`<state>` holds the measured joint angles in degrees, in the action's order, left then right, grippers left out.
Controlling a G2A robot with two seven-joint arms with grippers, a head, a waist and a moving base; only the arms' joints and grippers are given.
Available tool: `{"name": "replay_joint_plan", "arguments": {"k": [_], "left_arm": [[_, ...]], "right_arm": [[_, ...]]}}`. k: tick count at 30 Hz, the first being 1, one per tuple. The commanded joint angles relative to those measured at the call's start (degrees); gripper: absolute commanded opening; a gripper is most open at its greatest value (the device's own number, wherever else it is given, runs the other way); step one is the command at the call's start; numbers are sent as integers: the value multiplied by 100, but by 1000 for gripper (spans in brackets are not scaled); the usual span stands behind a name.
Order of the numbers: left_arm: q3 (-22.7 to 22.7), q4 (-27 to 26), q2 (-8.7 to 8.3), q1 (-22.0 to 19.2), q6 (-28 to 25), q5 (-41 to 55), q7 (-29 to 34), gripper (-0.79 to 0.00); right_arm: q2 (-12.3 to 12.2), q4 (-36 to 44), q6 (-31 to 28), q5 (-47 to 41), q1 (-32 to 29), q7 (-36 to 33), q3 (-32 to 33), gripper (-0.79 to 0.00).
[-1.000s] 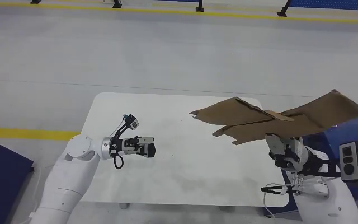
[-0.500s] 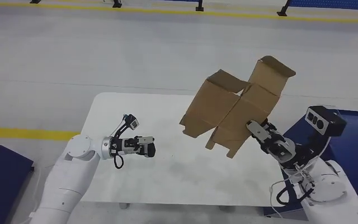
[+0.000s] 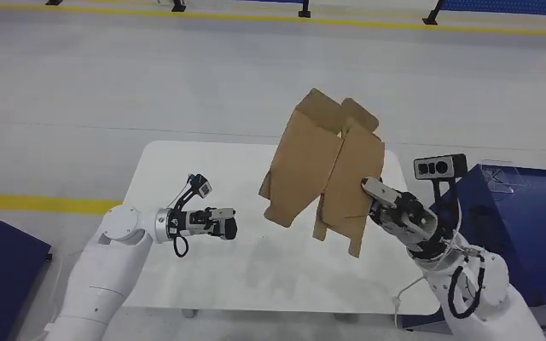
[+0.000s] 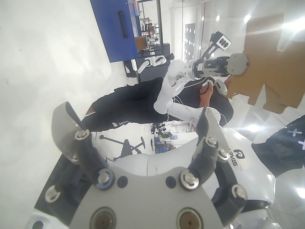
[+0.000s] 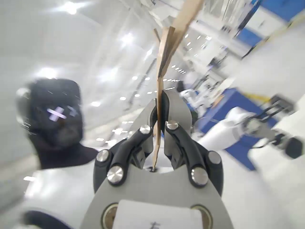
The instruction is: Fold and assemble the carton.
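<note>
Top view, clock read from the table's (image 3: 171,179) middle, 12 o'clock being the edge farthest from the robot

We note the carton (image 3: 320,166) up in the air at about 1 o'clock, over the table's far right part and not touching the surface. It is plain brown board, unfolded only in part. Its panels stand nearly on end and lean a little, with loose flaps at both the upper and the lower end.

We see the right gripper (image 3: 368,189) at about 3 o'clock, pinching the carton's panel on the side toward 4 o'clock. In the right wrist view we find the gripper (image 5: 159,101) closed tight on a thin edge of the board, one finger pressed on each face. The carton (image 5: 166,48) runs edge-on away from the jaws and splits into two layers farther out.

We place the left gripper (image 3: 229,224) just off the middle toward 9 o'clock, well above the table and pointing toward 3 o'clock, well apart from the carton. In its own wrist view the left gripper (image 4: 134,115) has both fingers spread wide and nothing lies between them. From there we see the carton (image 4: 274,72) far off, with the other arm's gripper against it.

We log a blue cabinet (image 3: 503,213) beyond the table's 3 o'clock edge, behind the right arm
</note>
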<state>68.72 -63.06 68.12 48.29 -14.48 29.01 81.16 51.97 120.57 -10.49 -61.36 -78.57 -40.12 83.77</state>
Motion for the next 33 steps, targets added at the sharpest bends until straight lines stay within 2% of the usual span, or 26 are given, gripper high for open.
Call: {"name": "replay_joint_plan", "arguments": {"k": [1,5,8,12,16,18,19,22,25,27,29,33], "left_arm": [[0,0,0,0,0,0,0,0],[0,0,0,0,0,0,0,0],[0,0,0,0,0,0,0,0],[0,0,0,0,0,0,0,0],[0,0,0,0,0,0,0,0],[0,0,0,0,0,0,0,0],[0,0,0,0,0,0,0,0],[0,0,0,0,0,0,0,0],[0,0,0,0,0,0,0,0],[0,0,0,0,0,0,0,0],[64,-111,-22,32,-72,-199,-316,0],[342,-283,-91,31,350,152,-257,0]], "right_arm": [[39,-30,1255,-3020,30,-397,-213,-785],[97,-30,3277,-5484,63,-928,-564,-785],[137,-58,4178,-7116,-12,-576,-830,-785],[156,-112,4717,-8257,24,519,-1101,-785],[177,-168,4726,-8218,134,1098,-1125,-785],[195,-164,4536,-7734,194,1028,-964,-785],[202,-149,4284,-7181,251,933,-798,-785],[189,-123,3245,-4089,340,349,-389,-785],[175,-527,2048,-1569,306,-436,-308,-785],[151,-737,1513,-379,350,-716,-243,-785],[122,-1005,1083,720,365,-984,-208,-785],[35,-1467,649,2877,383,-1363,-164,-785]]}}
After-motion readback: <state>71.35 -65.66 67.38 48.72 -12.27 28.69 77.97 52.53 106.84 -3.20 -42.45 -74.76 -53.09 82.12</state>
